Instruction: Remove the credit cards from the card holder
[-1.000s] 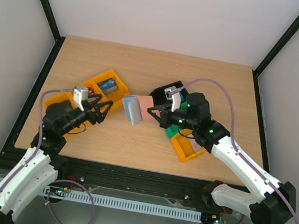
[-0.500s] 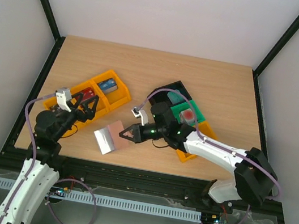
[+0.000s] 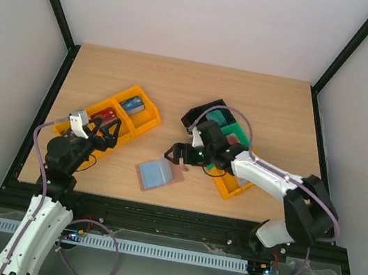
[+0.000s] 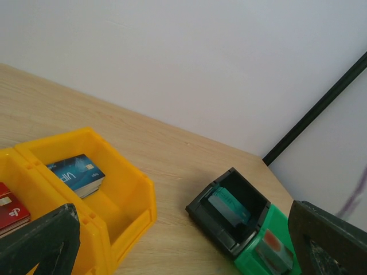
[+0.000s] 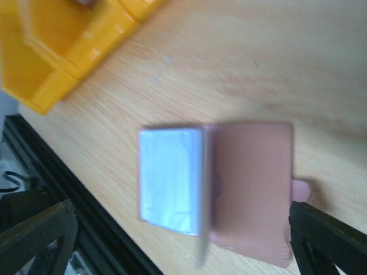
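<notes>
The holder (image 3: pixel 158 173) lies open on the desk (image 3: pixel 248 92), pale-blue inside up. The right claw (image 3: pixel 175 156) is just beside its far edge, spread wide and gripping nothing. The left claw (image 3: pixel 106 131) hangs wide and empty by the orange bin (image 3: pixel 148 121), which holds a blue card (image 3: pixel 131 105) and a red card (image 3: pixel 106 116). A teal card (image 3: pixel 217 117) sits in the black bin (image 3: pixel 194 116). No card shows in the holder, so the job looks nearly done. Whether one hides inside, I cannot tell.
</notes>
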